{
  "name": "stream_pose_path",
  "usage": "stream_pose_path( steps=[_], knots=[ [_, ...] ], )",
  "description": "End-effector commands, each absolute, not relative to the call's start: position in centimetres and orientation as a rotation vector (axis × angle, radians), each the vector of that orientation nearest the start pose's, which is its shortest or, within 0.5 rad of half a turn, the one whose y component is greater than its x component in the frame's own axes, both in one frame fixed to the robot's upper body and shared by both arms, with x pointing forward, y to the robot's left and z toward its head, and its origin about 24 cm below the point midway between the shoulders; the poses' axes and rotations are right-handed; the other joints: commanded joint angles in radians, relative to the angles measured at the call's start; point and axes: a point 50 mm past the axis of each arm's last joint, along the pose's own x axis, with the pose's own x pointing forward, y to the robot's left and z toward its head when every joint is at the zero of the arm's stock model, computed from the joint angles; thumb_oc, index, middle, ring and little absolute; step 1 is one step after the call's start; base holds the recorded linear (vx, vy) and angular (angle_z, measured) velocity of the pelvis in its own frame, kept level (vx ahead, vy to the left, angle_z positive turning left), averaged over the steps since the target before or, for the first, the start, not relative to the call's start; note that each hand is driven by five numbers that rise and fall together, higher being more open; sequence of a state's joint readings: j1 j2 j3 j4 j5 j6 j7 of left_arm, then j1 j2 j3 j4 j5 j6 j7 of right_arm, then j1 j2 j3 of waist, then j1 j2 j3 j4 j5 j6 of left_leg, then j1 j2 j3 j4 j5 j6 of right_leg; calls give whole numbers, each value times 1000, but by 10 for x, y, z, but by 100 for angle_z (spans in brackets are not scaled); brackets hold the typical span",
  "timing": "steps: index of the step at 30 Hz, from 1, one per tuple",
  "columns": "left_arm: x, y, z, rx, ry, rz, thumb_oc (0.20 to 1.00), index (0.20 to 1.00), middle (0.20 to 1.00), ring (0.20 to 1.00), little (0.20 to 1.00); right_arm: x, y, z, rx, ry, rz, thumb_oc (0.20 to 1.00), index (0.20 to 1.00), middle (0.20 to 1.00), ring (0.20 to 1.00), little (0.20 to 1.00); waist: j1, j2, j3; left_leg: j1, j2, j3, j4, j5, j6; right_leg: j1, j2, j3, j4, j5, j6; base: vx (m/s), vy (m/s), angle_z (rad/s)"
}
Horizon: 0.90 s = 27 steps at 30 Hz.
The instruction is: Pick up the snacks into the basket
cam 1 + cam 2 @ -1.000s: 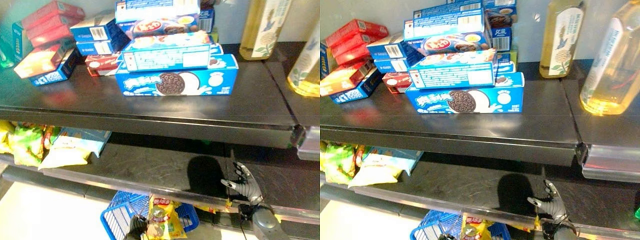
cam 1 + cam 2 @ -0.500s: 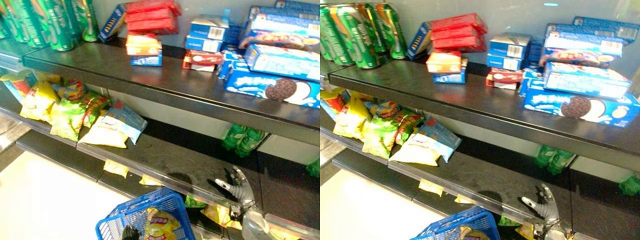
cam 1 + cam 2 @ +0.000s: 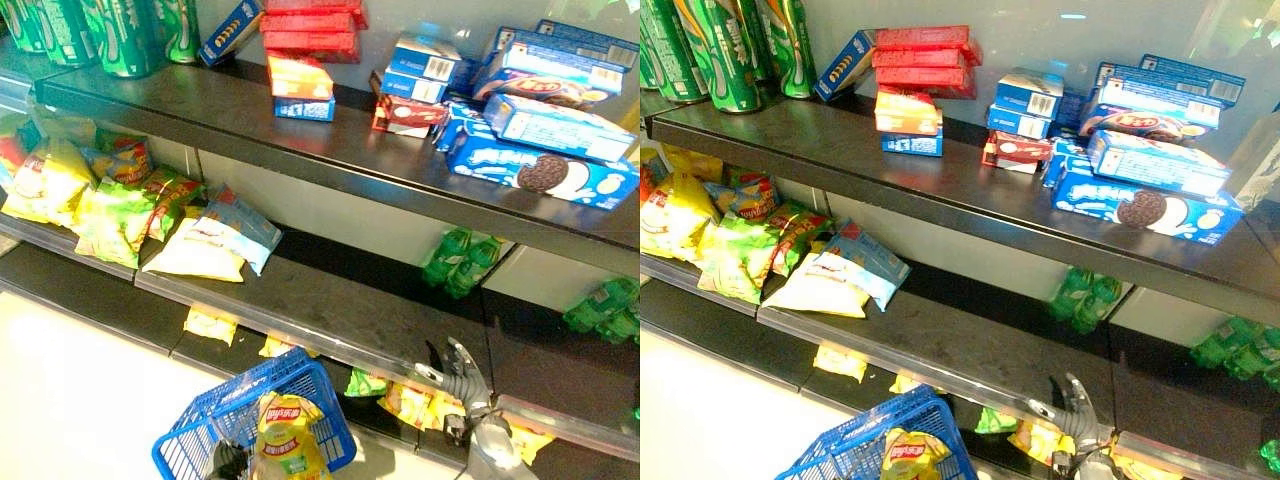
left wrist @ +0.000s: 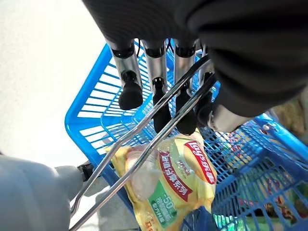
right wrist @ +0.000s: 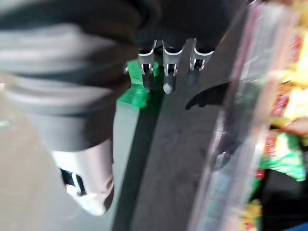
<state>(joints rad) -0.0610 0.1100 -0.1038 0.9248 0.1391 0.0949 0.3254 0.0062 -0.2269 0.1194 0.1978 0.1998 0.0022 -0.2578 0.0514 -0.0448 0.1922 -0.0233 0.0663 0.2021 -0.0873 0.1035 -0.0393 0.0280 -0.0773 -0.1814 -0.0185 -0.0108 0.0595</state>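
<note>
Snacks point(image 3: 205, 243) above the basket point(image 3: 250, 420) look light and crinkly; we'd pinch a sealed edge, right hand point(image 3: 455, 370) open, left hand point(image 4: 159, 96) curled round its handles.

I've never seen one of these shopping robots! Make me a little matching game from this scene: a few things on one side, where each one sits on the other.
Things:
1. yellow chip bag
2. green cans
3. cookie box
4. right hand

Places:
A. top shelf, far left
B. in the blue basket
C. over the middle shelf's front edge
D. top shelf, right side

Pairs: 1-B, 2-A, 3-D, 4-C
</note>
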Motion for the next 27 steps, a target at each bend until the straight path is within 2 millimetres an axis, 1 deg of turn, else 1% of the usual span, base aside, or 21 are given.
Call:
stream_pose_path(
  steps=[1, 3, 4, 5, 7, 9, 11, 12, 14, 15, 17, 18, 20, 21, 23, 25, 26, 27],
  knots=[
    [126, 234, -141, 668, 1045, 236, 200, 200, 200, 200, 200, 242, -195, 15, -69, 115, -187, 1000, 1000, 1000, 1000, 1000, 10, 11, -39, -6, -40, -44, 0, -56, 17, -16, -20, 12, 55, -30, 87, -25, -138, 4],
    [125, 229, -142, 666, 1040, 220, 200, 200, 200, 200, 200, 238, -199, 13, -81, 128, -186, 1000, 1000, 1000, 1000, 1000, 1, 19, -40, -4, -30, -50, 0, -42, 7, -1, -7, 6, 32, -32, 75, -48, -180, 2],
    [128, 225, -142, 681, 1025, 185, 200, 200, 200, 200, 200, 236, -206, 13, -113, 134, -210, 1000, 1000, 1000, 1000, 1000, -3, 27, -33, -13, -17, -61, 0, -22, -7, 3, 4, -1, 18, -34, 65, -73, -171, -1],
    [128, 225, -142, 681, 1025, 184, 200, 200, 200, 200, 200, 236, -206, 13, -113, 134, -210, 1000, 1000, 1000, 1000, 1000, -4, 27, -32, -13, -17, -62, 0, -22, -8, 4, 5, -2, 18, -34, 65, -108, -185, 1],
    [130, 219, -142, 672, 1018, 169, 200, 200, 200, 200, 200, 237, -213, 15, -141, 131, -233, 1000, 1000, 1000, 1000, 1000, -8, 37, -23, -29, -7, -76, 0, -4, -16, 6, 13, -6, 0, -33, 57, -82, -111, 6],
    [132, 211, -143, 706, 1000, 105, 200, 200, 200, 200, 200, 241, -220, 19, -183, 118, -259, 1000, 1000, 1000, 1000, 1000, -7, 46, -11, -36, -8, -95, 1, 4, -19, 16, 20, -11, -20, -29, 51, -81, -94, 8],
    [143, 207, -137, 760, 925, 46, 200, 200, 200, 200, 200, 248, -227, 27, -213, 86, -272, 1000, 1000, 1000, 1000, 1000, 10, 47, 21, -61, -23, -180, 49, 1, -23, 7, 18, 4, -14, -26, 41, -137, -42, 2],
    [143, 207, -137, 740, 930, 60, 200, 200, 200, 200, 200, 254, -233, 33, -240, 62, -294, 1000, 1000, 1000, 1000, 1000, 12, 42, 26, -78, -38, -252, 95, -33, -23, -4, 6, 9, -11, -16, 40, -99, 13, -5],
    [144, 207, -137, 739, 929, 61, 200, 200, 200, 200, 200, 255, -233, 33, -240, 61, -294, 1000, 1000, 1000, 1000, 1000, 10, 43, 27, -81, -38, -254, 100, -36, -23, -4, 6, 7, -11, -16, 40, -34, 60, -7],
    [144, 204, -139, 708, 944, 78, 200, 200, 200, 200, 200, 257, -241, 34, -256, 71, -337, 1000, 1000, 1000, 1000, 1000, -3, 43, 22, -88, 7, -215, 103, -33, -37, -9, -20, -8, -5, -14, 52, -30, 148, -4],
    [144, 202, -140, 733, 950, 54, 200, 200, 200, 200, 200, 258, -248, 36, -263, 68, -378, 1000, 1000, 1000, 1000, 1000, -14, 51, 11, -95, 47, -167, 87, -10, -49, -11, -35, -26, -3, -14, 61, 11, 212, 13],
    [139, 201, -143, 733, 978, 41, 200, 200, 200, 200, 200, 258, -254, 36, -267, 78, -402, 1000, 1000, 1000, 1000, 1000, -18, 64, -8, -68, 49, -146, 41, -12, -51, -13, -39, -39, 6, -17, 68, 56, 174, 32],
    [139, 200, -143, 732, 978, 40, 200, 200, 200, 200, 200, 258, -254, 36, -268, 78, -402, 1000, 1000, 1000, 1000, 1000, -18, 65, -8, -64, 49, -145, 36, -9, -51, -12, -39, -39, 7, -17, 68, 43, 107, 36],
    [134, 199, -147, 722, 1006, 37, 200, 200, 200, 200, 200, 257, -258, 32, -257, 99, -425, 1000, 1000, 1000, 1000, 1000, -19, 69, -14, -58, 41, -148, 19, -5, -50, -5, -51, -49, 8, -21, 75, 97, 241, 24],
    [132, 205, -147, 728, 1024, 46, 200, 200, 200, 200, 200, 260, -258, 31, -234, 115, -442, 1000, 1000, 1000, 1000, 1000, -18, 59, -24, -39, 11, -148, 19, -34, -27, -6, -87, -41, 50, -29, 88, 141, 326, 12],
    [136, 211, -144, 739, 1010, 62, 200, 200, 200, 200, 200, 263, -258, 30, -213, 119, -463, 1000, 1000, 1000, 1000, 1000, -13, 43, -9, -21, -10, -133, 26, -60, -1, -41, -118, -19, 140, -32, 99, 43, 246, 0],
    [138, 214, -142, 742, 1004, 76, 200, 200, 200, 200, 200, 266, -257, 31, -199, 113, -470, 1000, 1000, 1000, 1000, 1000, -13, 37, 3, -18, -15, -128, 27, -66, 8, -73, -127, -7, 185, -15, 108, -50, 230, -13],
    [141, 220, -140, 741, 999, 108, 200, 200, 200, 200, 200, 269, -255, 33, -178, 105, -480, 1000, 1000, 1000, 1000, 1000, -13, 32, 21, -16, -17, -120, 26, -66, 16, -115, -133, 6, 255, 5, 123, -54, 223, -15]
  ],
)
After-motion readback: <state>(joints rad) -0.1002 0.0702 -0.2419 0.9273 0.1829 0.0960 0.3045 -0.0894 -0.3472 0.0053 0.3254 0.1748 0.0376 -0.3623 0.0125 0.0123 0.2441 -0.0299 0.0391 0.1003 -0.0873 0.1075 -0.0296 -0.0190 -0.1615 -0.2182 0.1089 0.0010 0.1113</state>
